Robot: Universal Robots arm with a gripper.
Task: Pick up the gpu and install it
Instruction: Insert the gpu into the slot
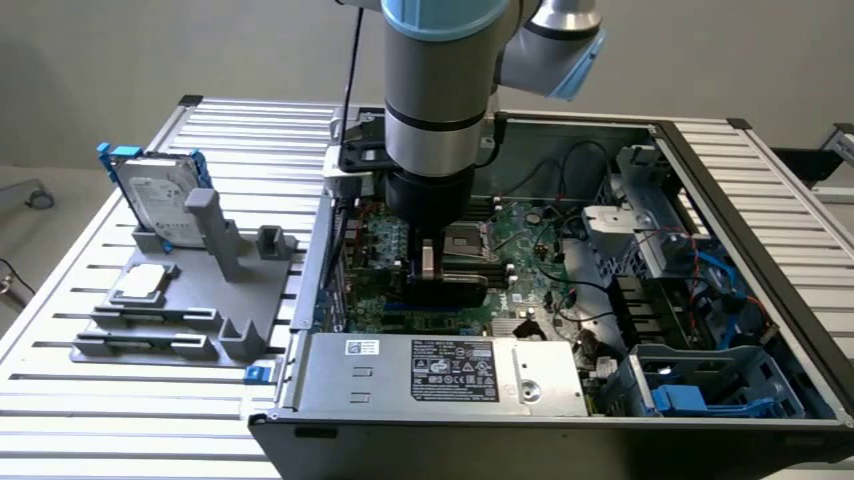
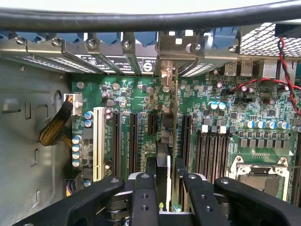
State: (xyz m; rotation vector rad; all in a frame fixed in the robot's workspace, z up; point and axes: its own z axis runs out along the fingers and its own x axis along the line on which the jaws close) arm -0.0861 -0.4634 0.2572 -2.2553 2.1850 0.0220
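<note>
My gripper (image 1: 427, 262) hangs inside the open computer case (image 1: 747, 200), low over the green motherboard (image 1: 527, 255). It is shut on the gpu (image 1: 446, 288), whose dark body shows just below the fingers. In the wrist view the gpu (image 2: 174, 122) stands edge-on between the black fingers (image 2: 144, 188). It runs along an expansion slot among the black slots (image 2: 134, 141). Its silvery end bracket (image 2: 175, 51) lies at the case's rear slot openings. I cannot tell whether the card's edge is seated in the slot. The gripper (image 2: 169, 182) holds the card's near end.
A silver hard drive with blue rails (image 1: 158, 195) and a small square processor chip (image 1: 144, 283) sit on a grey fixture (image 1: 174, 320) at the exterior view's left. The power supply (image 1: 441, 372), the CPU socket (image 2: 256, 172), a yellow cable bundle (image 2: 54, 127) and red wires (image 2: 287, 70) crowd the case.
</note>
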